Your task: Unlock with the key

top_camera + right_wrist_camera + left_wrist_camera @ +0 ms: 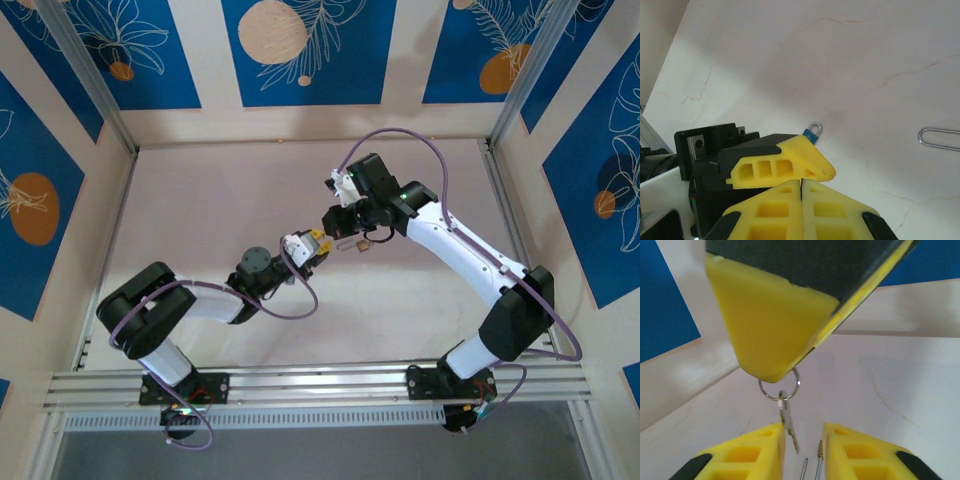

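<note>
In the left wrist view the key (788, 426) hangs blade down from a silver ring (779, 388). The ring comes out from under my right gripper's yellow finger (765, 325), and the key dangles in the gap of my left gripper (802, 429), whose fingers stand slightly apart. Two thin metal rods (818, 462), one brass-tipped, rise low in that gap. In the right wrist view my right gripper (801, 181) is pressed shut. A dark blue head with a silver loop (812, 132) peeks past the left finger (790, 162). From above, the left gripper (320, 241) and right gripper (352, 234) meet mid-table.
A brass padlock with a long silver shackle lies on the pale table to the right of the grippers. Blue-and-cream walls (300, 50) enclose the table on three sides. An aluminium rail (320, 385) runs along the near edge.
</note>
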Robot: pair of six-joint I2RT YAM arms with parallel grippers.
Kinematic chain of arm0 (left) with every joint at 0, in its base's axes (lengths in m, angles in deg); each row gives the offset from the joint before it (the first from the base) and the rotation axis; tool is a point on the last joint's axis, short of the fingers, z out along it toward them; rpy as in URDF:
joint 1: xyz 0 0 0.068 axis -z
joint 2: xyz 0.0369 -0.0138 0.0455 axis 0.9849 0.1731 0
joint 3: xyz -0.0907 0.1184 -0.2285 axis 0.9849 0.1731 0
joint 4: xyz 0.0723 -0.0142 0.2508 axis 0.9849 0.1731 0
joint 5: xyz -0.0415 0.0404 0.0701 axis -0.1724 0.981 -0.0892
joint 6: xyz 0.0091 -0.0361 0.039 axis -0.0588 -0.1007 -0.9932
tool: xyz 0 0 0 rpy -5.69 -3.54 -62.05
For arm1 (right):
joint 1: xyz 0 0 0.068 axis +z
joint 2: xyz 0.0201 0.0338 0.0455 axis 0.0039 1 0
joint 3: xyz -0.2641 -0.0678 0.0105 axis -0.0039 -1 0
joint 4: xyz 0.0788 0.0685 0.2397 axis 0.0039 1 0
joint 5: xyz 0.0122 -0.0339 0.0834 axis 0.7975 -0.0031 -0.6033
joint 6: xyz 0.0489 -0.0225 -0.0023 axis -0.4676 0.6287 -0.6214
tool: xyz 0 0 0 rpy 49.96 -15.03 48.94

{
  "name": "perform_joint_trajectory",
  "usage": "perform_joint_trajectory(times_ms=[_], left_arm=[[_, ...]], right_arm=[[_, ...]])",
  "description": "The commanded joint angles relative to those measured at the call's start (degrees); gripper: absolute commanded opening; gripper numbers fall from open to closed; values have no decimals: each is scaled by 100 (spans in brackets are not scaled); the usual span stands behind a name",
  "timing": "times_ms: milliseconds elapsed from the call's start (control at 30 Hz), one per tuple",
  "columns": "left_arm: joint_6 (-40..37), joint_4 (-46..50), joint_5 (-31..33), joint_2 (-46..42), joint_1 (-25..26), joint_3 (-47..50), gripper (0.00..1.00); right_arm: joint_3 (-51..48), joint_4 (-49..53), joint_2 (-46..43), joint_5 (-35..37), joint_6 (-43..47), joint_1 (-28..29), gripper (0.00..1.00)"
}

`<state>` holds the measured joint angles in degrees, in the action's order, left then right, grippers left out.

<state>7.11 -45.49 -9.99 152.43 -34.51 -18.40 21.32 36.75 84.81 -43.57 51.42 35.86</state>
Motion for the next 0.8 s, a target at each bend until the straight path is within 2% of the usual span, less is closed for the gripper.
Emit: perform_joint_trajectory(times_ms=[0, 367, 467, 767], left_arm=[[-13, -238, 88, -41, 47, -94, 22], [-18, -220, 57, -40, 60, -76, 3], [-23, -220, 49, -38, 54, -57, 0], [50, -197, -56, -57, 57, -31, 0]], right_arm=[[-74, 15, -183, -87, -72, 31, 0], [-81, -21, -214, -71, -78, -11, 0], [-114, -60, -244, -43, -109, -16, 0], [-204, -205, -319, 120, -192, -116, 0]])
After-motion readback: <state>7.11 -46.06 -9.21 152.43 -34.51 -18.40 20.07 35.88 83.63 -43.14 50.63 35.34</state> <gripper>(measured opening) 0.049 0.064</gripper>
